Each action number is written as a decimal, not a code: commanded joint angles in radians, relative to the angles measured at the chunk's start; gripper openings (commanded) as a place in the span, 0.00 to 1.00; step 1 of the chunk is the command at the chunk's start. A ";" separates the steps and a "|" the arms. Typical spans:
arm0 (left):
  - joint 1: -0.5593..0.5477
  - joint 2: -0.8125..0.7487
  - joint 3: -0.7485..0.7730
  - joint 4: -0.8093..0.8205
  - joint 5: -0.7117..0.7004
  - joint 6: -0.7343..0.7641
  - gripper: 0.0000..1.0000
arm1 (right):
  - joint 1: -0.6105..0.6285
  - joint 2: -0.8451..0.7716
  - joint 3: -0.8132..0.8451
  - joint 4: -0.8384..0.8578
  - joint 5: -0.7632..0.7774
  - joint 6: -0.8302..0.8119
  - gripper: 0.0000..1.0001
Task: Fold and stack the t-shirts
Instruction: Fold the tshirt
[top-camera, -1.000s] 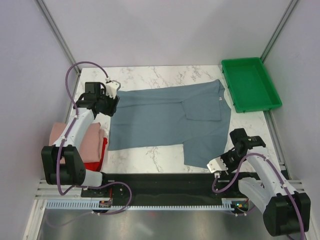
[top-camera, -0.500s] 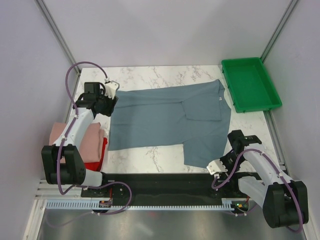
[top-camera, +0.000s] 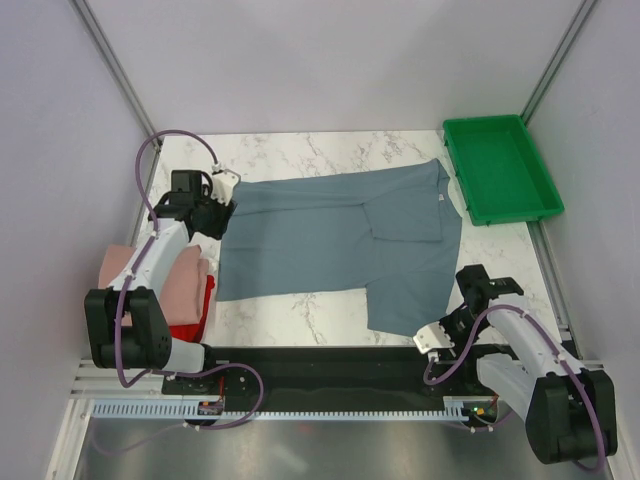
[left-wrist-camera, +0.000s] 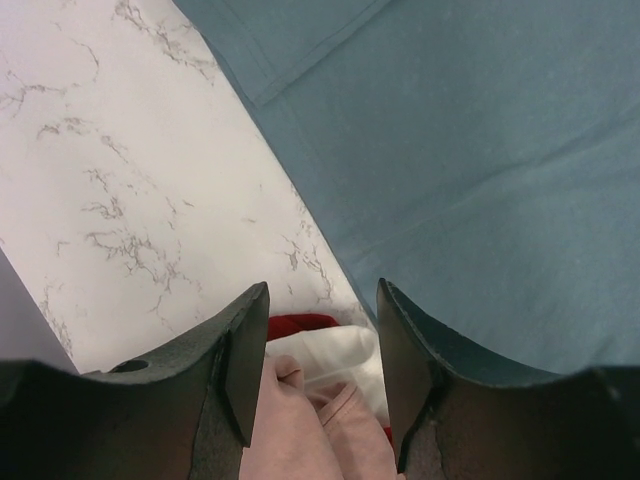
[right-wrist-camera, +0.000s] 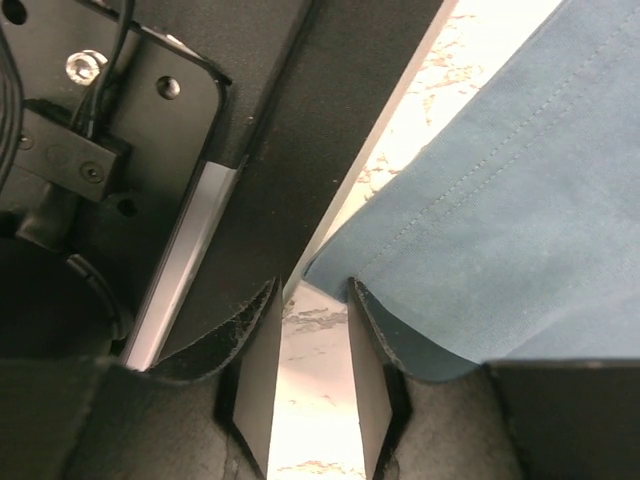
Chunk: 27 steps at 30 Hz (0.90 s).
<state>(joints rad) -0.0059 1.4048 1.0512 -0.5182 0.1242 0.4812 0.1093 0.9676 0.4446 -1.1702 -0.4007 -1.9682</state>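
Observation:
A slate blue-grey t-shirt (top-camera: 340, 235) lies spread flat on the marble table, a small white neck label (top-camera: 438, 199) at its right. My left gripper (top-camera: 217, 207) is open and empty at the shirt's far left corner. In the left wrist view (left-wrist-camera: 322, 345) the shirt (left-wrist-camera: 470, 160) lies to the upper right, and the folded pink tee (left-wrist-camera: 300, 425), white tee (left-wrist-camera: 335, 355) and red tee (left-wrist-camera: 300, 325) show between the fingers. My right gripper (top-camera: 436, 338) is open at the shirt's near right corner. In the right wrist view (right-wrist-camera: 312, 292) that corner (right-wrist-camera: 500, 230) touches the right fingertip, with its tip between the fingertips.
The folded stack, pink tee (top-camera: 150, 272) on top and red (top-camera: 188, 322) below, sits at the table's left edge. A green plastic tray (top-camera: 500, 170) stands at the far right. A black base rail (top-camera: 320, 365) runs along the near edge, close to my right gripper.
My right gripper has shifted slightly lower and closer to the shirt's near right corner. My left gripper has shifted slightly down by the far left corner. The shirt has not moved.

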 joint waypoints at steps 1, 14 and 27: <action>0.004 -0.020 -0.025 0.026 -0.017 0.059 0.54 | 0.003 -0.007 -0.056 0.006 -0.030 -0.362 0.40; 0.004 -0.009 -0.028 0.024 -0.026 0.086 0.54 | 0.003 -0.014 -0.043 0.058 -0.087 -0.284 0.00; 0.004 -0.070 -0.085 -0.273 0.083 0.312 0.54 | 0.001 -0.015 0.186 0.110 -0.121 0.070 0.00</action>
<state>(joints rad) -0.0059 1.3529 0.9768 -0.6434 0.1604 0.6765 0.1097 0.9787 0.5686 -1.1065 -0.4599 -1.9324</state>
